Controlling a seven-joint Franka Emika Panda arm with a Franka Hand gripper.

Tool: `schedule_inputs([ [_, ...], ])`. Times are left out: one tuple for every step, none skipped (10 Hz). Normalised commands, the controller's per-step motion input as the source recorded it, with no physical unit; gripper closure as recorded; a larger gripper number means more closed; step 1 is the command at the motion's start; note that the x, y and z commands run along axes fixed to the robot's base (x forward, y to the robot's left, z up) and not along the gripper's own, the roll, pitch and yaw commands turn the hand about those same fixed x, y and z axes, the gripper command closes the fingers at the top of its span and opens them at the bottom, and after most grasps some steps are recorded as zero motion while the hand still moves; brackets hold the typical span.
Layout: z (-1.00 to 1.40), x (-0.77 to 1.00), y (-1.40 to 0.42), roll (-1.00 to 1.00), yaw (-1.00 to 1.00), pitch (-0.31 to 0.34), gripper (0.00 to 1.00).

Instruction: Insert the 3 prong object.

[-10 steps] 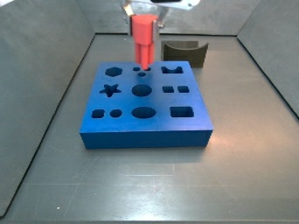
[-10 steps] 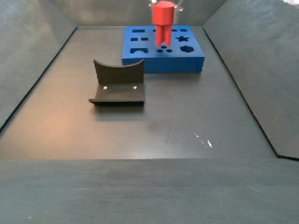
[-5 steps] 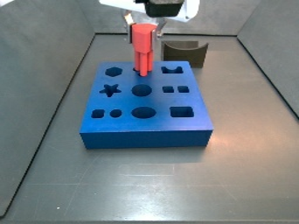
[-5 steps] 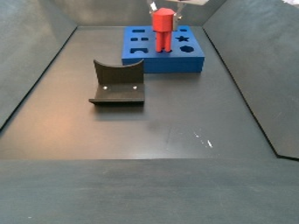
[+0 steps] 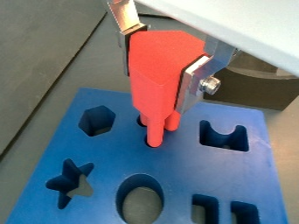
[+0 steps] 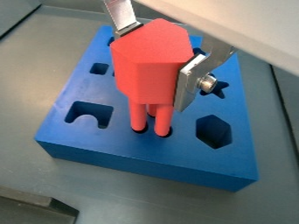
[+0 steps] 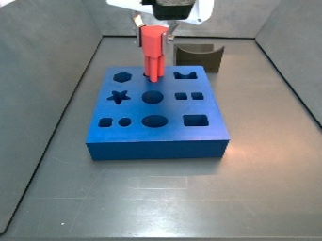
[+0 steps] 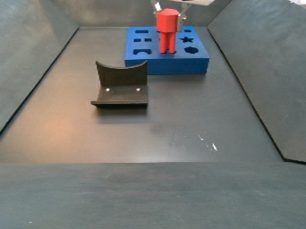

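The 3 prong object (image 7: 152,52) is a slim red-pink bar standing upright on the blue block (image 7: 157,127), at the middle of its far row of holes. In both wrist views its prongs reach down to the small holes of the block (image 5: 105,166) (image 6: 105,144). My gripper (image 7: 153,26) comes down from above and is shut on the bar's upper part. The silver fingers (image 5: 194,77) (image 6: 191,74) press on both sides of the bar (image 5: 155,74) (image 6: 146,66). The bar (image 8: 166,25) also shows on the block (image 8: 191,61) in a side view, under my gripper (image 8: 167,7).
A dark grey curved block (image 7: 201,55) stands on the floor beyond the blue block; it also shows in a side view (image 8: 120,85) and in a wrist view (image 5: 257,83). Grey walls (image 7: 51,75) close the floor in on the sides.
Between one second and half a second ago my gripper lowered the bar, so its prongs came down to the block's holes. Since then my gripper has shifted only slightly.
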Motion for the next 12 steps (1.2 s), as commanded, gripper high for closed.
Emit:
schedule_inputs([
  [-0.31, -0.15, 0.0, 0.02, 0.0, -0.106, 1.0],
  [-0.34, -0.12, 0.0, 0.02, 0.0, -0.113, 1.0],
  [-0.42, 0.0, 0.0, 0.0, 0.0, -0.124, 1.0],
  [-0.48, 0.04, 0.0, 0.0, 0.0, -0.179, 1.0],
  [-0.44, 0.08, 0.0, 0.0, -0.06, -0.164, 1.0],
  [-0.39, 0.05, 0.0, 0.0, -0.08, -0.147, 1.0],
  [-0.39, 0.0, 0.0, 0.0, -0.06, -0.159, 1.0],
  [-0.36, 0.0, 0.0, 0.0, -0.05, -0.189, 1.0],
  [-0.31, 0.0, 0.0, 0.0, -0.07, -0.233, 1.0],
  [-0.21, -0.09, -0.01, 0.0, -0.05, -0.317, 1.0],
  [0.0, -0.02, 0.0, 0.0, 0.0, -0.036, 1.0],
  [0.0, 0.0, 0.0, 0.0, 0.0, 0.0, 1.0],
])
